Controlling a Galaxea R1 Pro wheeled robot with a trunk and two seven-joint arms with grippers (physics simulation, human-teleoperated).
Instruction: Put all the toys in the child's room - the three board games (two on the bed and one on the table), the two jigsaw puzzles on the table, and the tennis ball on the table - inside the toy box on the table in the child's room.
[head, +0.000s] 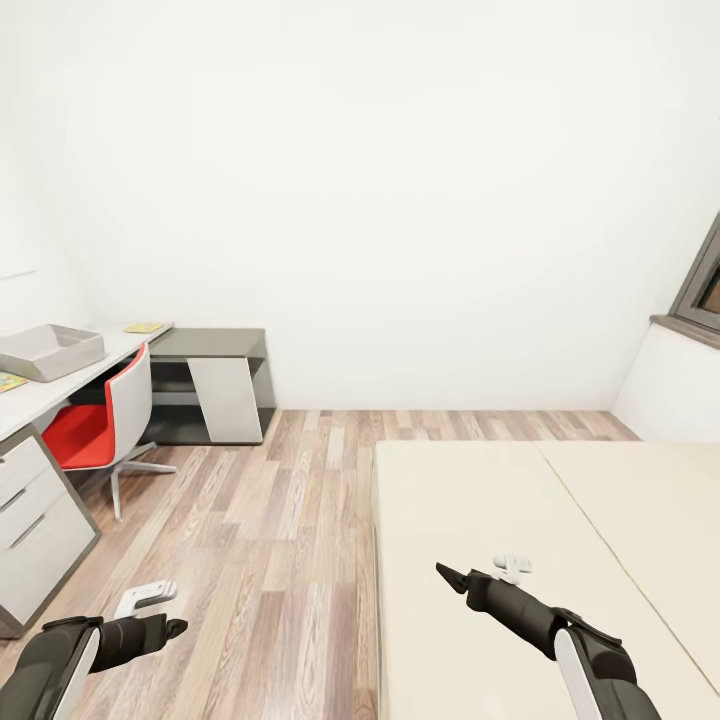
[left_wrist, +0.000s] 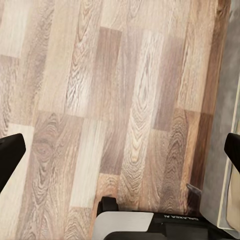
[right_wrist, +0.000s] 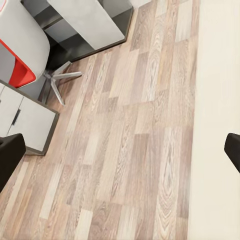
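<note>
The light grey toy box (head: 52, 350) stands on the pale table (head: 40, 398) at the far left. A colourful flat jigsaw puzzle (head: 8, 381) lies in front of it, cut by the picture's edge. At the table's far end lies a flat yellow-green item (head: 143, 327), too small to name. The beige bed (head: 480, 520) spreads at the lower right; its visible part is bare, so the board games and tennis ball are out of view. My left gripper (head: 176, 628) (left_wrist: 120, 155) hangs open over the floor. My right gripper (head: 450, 577) (right_wrist: 120, 155) is open above the bed's edge (right_wrist: 217, 125).
A red and white swivel chair (head: 95, 425) (right_wrist: 20, 55) stands at the table, beside a white drawer unit (head: 35, 520) (right_wrist: 27, 120). A lower dark grey cabinet (head: 215, 345) sits against the back wall. Wood-plank floor (head: 270, 520) runs between table and bed. A window (head: 705, 285) is at the right.
</note>
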